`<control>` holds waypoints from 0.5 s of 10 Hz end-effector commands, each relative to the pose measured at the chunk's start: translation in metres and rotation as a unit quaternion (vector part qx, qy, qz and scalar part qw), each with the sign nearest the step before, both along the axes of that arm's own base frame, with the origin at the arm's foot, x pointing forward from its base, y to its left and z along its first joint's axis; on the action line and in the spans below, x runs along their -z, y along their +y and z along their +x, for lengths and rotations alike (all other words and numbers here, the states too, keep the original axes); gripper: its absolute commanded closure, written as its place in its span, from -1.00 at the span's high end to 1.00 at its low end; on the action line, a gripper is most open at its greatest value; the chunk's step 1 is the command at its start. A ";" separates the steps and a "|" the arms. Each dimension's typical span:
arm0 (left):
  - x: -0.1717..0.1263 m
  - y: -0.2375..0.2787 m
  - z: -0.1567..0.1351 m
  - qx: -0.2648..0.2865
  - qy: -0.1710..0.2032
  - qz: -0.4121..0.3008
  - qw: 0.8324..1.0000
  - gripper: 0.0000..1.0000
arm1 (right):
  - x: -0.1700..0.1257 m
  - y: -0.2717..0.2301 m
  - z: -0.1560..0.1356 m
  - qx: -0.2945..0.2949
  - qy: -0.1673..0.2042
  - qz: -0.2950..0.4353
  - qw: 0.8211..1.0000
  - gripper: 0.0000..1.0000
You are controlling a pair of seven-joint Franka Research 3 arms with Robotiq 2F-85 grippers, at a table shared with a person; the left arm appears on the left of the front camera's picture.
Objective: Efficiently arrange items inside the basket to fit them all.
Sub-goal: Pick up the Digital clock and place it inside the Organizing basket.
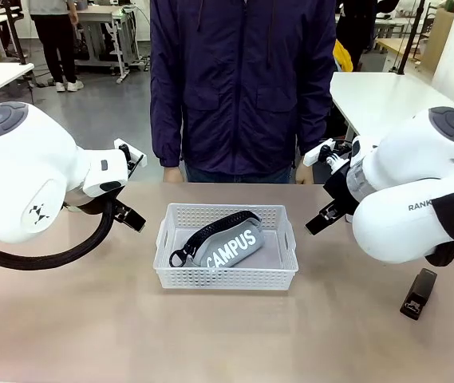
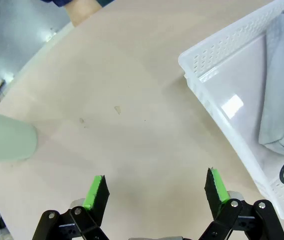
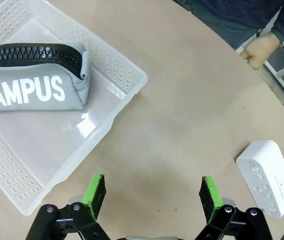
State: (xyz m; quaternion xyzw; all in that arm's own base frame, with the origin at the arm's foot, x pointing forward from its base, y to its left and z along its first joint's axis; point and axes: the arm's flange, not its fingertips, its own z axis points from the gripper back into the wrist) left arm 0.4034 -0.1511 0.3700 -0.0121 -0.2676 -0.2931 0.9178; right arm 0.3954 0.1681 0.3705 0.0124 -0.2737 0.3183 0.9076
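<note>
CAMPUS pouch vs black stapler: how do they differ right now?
Place: the pouch lies inside the basket; the stapler sits on the bare table outside it, on the robot's right.
Colour: the pouch is grey with white lettering and a black zipper; the stapler is all black.
Size: the pouch looks clearly larger than the stapler.
Shared: both lie at rest, nothing gripping either.

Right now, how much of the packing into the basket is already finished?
Done: the grey pouch lies inside the basket. In hand: nothing; the left gripper and right gripper are both open over bare table. To do: the black stapler, the white box and the pale green cup are on the table outside the basket.
</note>
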 end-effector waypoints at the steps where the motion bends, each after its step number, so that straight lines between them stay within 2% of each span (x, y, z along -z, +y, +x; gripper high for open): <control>1: 0.000 0.000 0.000 0.000 0.000 0.000 1.000 1.00 | 0.000 0.000 0.000 0.000 0.000 0.000 1.000 1.00; 5: 0.000 0.000 0.000 0.000 0.000 0.000 1.000 1.00 | 0.000 0.000 0.000 0.000 0.000 0.000 1.000 1.00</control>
